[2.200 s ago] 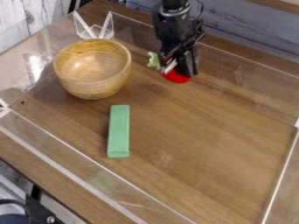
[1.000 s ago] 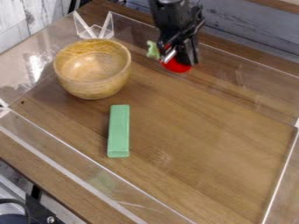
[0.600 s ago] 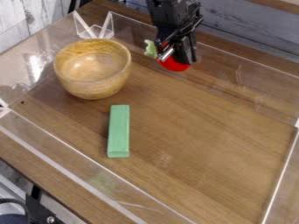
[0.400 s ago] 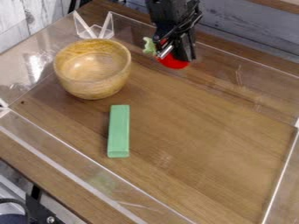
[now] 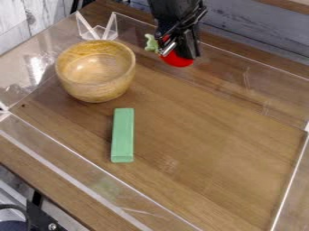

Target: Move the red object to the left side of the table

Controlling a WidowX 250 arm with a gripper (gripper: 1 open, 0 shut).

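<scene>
arm (image 5: pixel 172 7): cut off at top edge | red object (image 5: pixel 179 60): upper part hidden behind jaws | desk (image 5: pixel 205 126): near corner lost past bottom edge

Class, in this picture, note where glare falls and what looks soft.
Camera view: pale glare on the clear plastic wall at upper left; camera view: green block and wooden bowl fairly crisp; camera view: the dark claw gripping the red object looks soft.

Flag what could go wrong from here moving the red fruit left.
1. The gripper pinches the small round red toy fruit only at its fingertips, off the table; it may slip out in transit.
2. The wooden bowl fills much of the left side; a low sweep could clip its rim, or the fruit could end up inside it.
</scene>
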